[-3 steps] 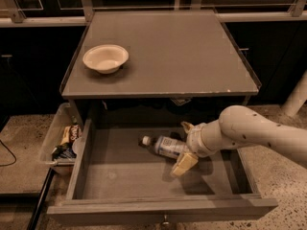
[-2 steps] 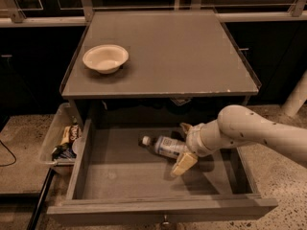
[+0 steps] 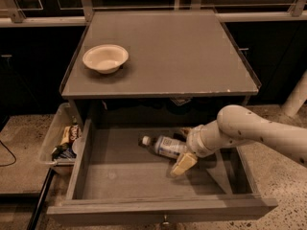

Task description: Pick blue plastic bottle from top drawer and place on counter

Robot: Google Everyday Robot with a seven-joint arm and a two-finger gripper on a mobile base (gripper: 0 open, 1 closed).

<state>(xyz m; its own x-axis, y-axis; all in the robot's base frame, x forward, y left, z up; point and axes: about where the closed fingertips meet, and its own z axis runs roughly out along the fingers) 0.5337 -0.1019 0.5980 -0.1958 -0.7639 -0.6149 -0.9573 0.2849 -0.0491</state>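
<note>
Your robot's gripper reaches into the open top drawer from the right, its pale arm crossing the drawer's right side. The blue plastic bottle lies on its side toward the back of the drawer floor, white cap pointing left. You see the jaws standing apart at the bottle's base end: one yellowish finger in front of it, the other dim behind. Whether either touches the bottle cannot be told. Above, the counter carries only a white bowl near its left edge. A clear bin of snack packets sits just left of the drawer.
</note>
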